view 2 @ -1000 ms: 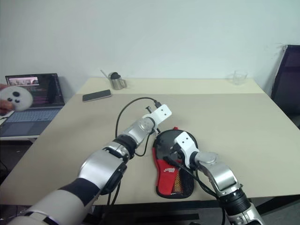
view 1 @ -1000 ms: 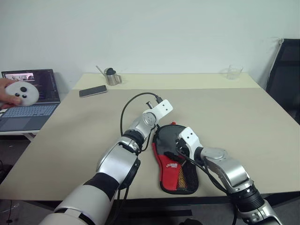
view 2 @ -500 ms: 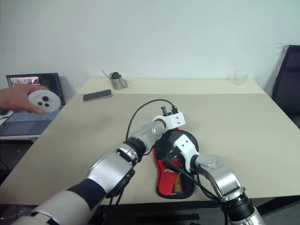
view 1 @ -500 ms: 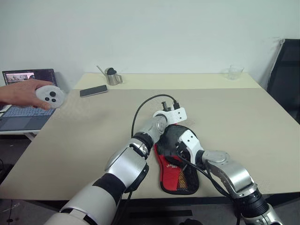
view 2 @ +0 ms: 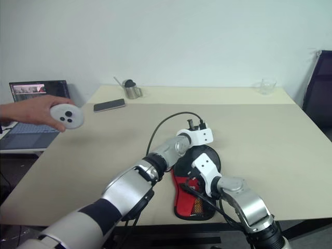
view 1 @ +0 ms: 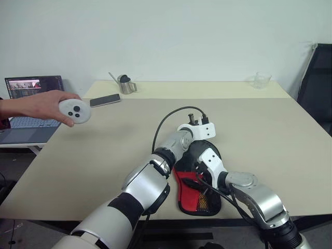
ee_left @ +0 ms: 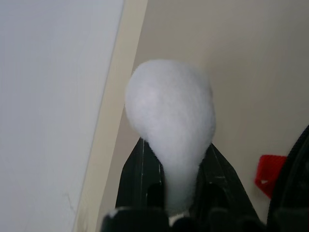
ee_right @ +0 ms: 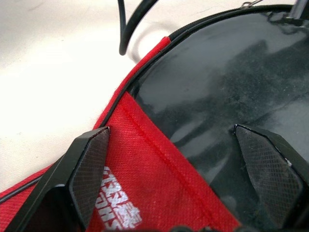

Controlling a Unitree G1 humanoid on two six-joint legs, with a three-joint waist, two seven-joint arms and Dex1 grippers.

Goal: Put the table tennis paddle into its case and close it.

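Red-and-black case (ee_right: 159,159) lies between the right gripper's (ee_right: 186,164) wide-spread jaws.

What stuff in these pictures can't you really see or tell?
- The case: in the head views both arms cover its round end, so whether the zipper is closed is hidden.
- The paddle's handle: not visible; the case's red panel covers that end.
- The left end effector: its fingers pinch a white blurred blob, but what it is can't be told.
- The laptop: cut off by the picture's edge, its screen too small to read.
- The person's hand: the arm is cut off by the edge.
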